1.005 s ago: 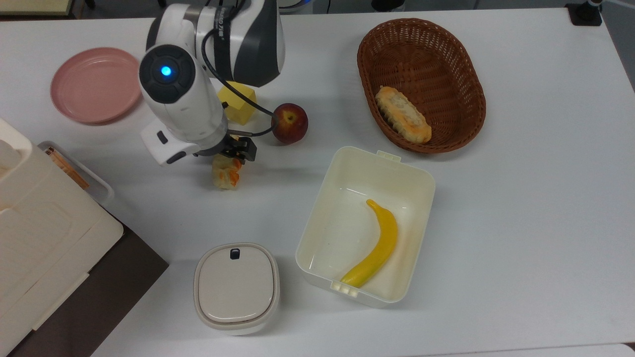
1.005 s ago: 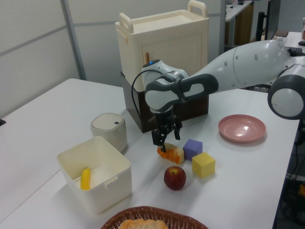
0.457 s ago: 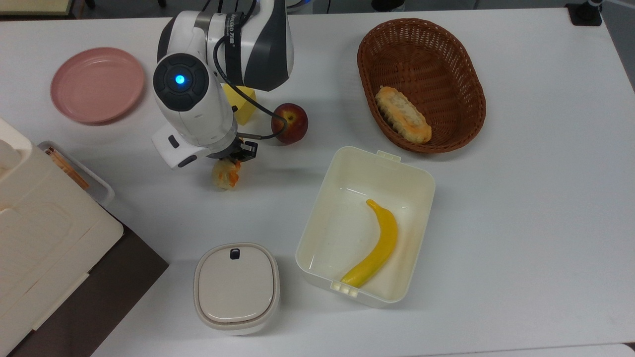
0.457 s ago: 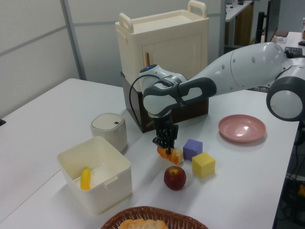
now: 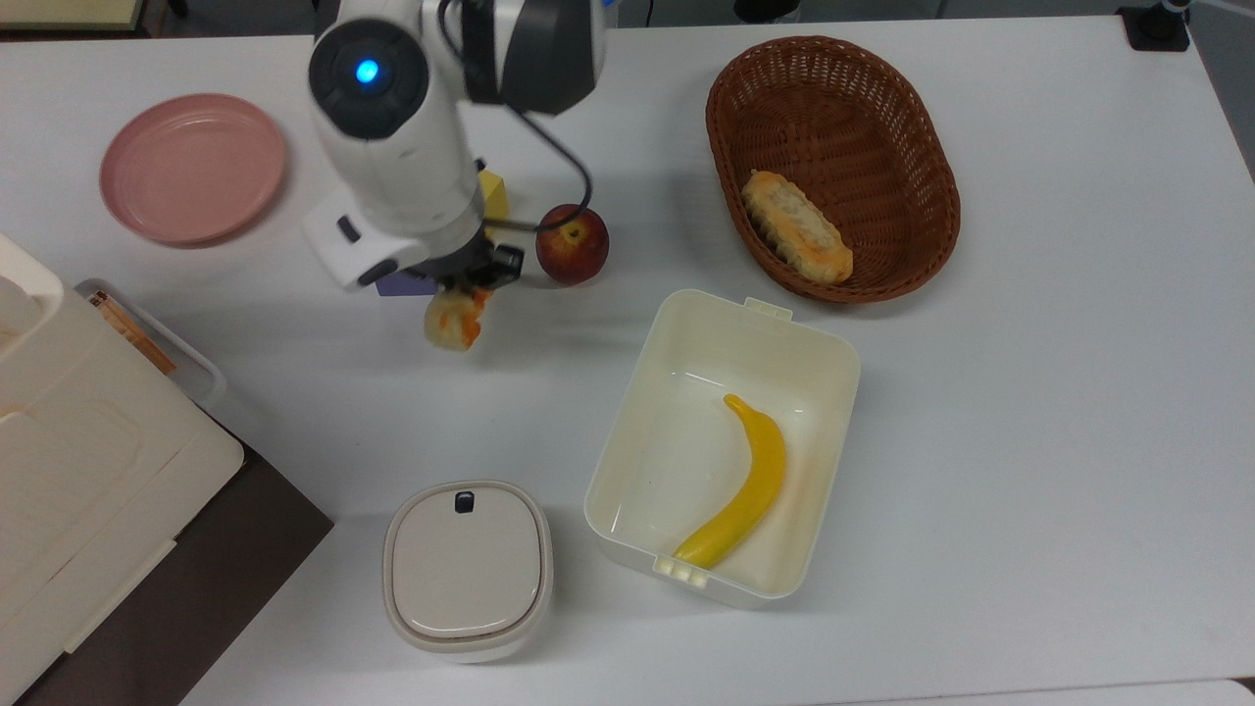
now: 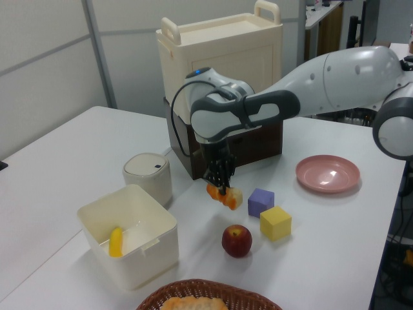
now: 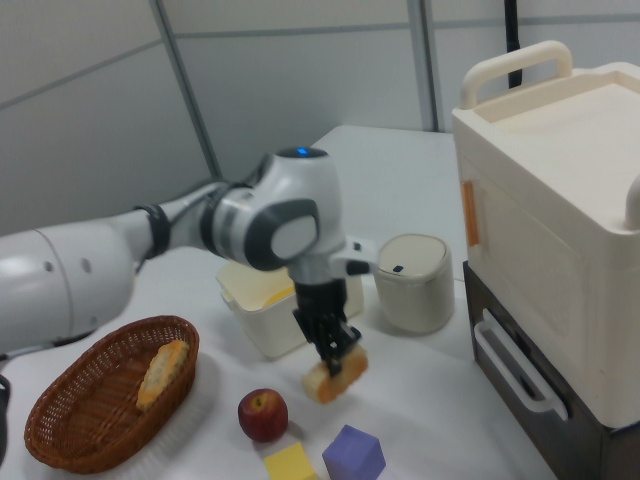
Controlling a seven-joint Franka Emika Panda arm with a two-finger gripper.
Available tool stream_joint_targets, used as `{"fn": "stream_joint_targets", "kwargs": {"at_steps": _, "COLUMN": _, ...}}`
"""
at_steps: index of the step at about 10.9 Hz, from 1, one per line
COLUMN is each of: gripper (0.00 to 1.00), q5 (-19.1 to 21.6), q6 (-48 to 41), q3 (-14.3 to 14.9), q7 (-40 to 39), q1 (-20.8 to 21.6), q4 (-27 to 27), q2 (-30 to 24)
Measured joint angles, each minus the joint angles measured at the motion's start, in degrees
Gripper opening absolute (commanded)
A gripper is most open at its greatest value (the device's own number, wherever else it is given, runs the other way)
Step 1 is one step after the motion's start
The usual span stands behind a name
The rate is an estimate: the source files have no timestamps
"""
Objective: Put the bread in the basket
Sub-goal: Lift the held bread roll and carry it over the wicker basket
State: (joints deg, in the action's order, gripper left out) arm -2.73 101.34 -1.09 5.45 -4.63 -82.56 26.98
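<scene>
Bread [image 5: 451, 321] hangs pinched in your gripper [image 5: 469, 290], lifted off the worktop [image 5: 1029, 412], just left of the red apple [image 5: 573, 243] in the top view. Further right, the basket [image 5: 922, 127] sits well apart, and it already has a longer loaf [image 5: 796, 226] inside.

Panda arm [image 6: 335, 74]: glossy white rounded shells; dark grey joint bands; black end cap with lit blue dot; thin black cable looped beside the wrist; small black gripper [image 6: 220, 186].
</scene>
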Motion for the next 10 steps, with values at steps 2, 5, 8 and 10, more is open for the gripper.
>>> {"fn": "stream_joint_targets", "kwargs": {"at_steps": 2, "gripper": 0.00, "q5": 0.02, "q6": -4.02, "q3": -0.39, "q7": 0.19, "q1": 2.35, "q4": 0.05, "q2": -2.97}}
{"fn": "stream_joint_targets", "kwargs": {"at_steps": 5, "gripper": 0.00, "q5": 0.10, "q6": -9.14, "q3": -0.56, "q7": 0.54, "q1": 7.96, "q4": 0.06, "q2": -5.88}}
{"fn": "stream_joint_targets", "kwargs": {"at_steps": 8, "gripper": 0.00, "q5": 1.50, "q6": -11.60, "q3": -0.68, "q7": 1.78, "q1": 14.61, "q4": 0.07, "q2": -7.60}}
{"fn": "stream_joint_targets", "kwargs": {"at_steps": 10, "gripper": 0.02, "q5": 1.58, "q6": -11.61, "q3": -0.73, "q7": 3.64, "q1": 18.99, "q4": 0.06, "q2": -8.07}}
